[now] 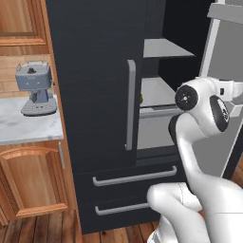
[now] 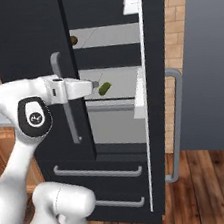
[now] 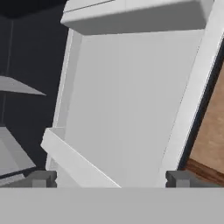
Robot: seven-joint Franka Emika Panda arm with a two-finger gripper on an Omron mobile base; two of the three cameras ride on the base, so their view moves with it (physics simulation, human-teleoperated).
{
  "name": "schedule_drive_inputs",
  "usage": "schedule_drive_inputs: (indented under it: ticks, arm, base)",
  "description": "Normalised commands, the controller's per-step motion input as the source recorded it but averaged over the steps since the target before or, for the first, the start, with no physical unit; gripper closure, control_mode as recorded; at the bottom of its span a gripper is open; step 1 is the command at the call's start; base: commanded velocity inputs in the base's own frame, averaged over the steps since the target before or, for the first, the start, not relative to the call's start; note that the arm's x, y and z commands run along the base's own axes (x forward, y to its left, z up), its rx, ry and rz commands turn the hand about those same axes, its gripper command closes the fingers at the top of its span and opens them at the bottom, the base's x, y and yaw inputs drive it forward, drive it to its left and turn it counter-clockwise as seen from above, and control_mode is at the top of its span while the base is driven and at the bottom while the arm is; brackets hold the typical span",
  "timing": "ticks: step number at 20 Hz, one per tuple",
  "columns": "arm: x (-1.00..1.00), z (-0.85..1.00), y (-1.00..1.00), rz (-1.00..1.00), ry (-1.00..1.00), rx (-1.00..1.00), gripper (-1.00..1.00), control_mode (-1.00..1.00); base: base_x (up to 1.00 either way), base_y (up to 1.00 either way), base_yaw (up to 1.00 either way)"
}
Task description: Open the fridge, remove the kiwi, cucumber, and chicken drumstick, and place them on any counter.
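Hand view has the jaws spread wide with nothing between them, the two dark fingertips sitting far apart and pointing at the pale inside of the fridge's open right door and its door bin. From the right base view the gripper is reaching into the gap between the shut left door and the swung-out right one, and the cucumber lies on the middle shelf just beside it, not touched as far as I can tell. The kiwi sits on the shelf above. The fridge has its two lower drawers shut. To its left, the marble surface carries a grey coffee machine.
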Motion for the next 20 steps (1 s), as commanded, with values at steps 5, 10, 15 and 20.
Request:
schedule_drive_inputs:
  ticks: [5,10,15,20]
  arm:
    - [-0.02,0.22,1.00,0.48,0.26,0.05,-1.00,-1.00]
    - [-0.02,0.07,1.00,0.42,0.35,0.21,-1.00,-1.00]
    - [-0.18,-0.03,0.99,0.32,0.26,0.31,-1.00,-1.00]
    - [-0.04,-0.21,0.64,0.16,0.12,0.31,-1.00,-1.00]
  base:
    - [0.00,0.00,0.00]
    - [0.00,0.00,0.00]
    - [0.00,0.00,0.00]
    - [0.00,0.00,0.00]
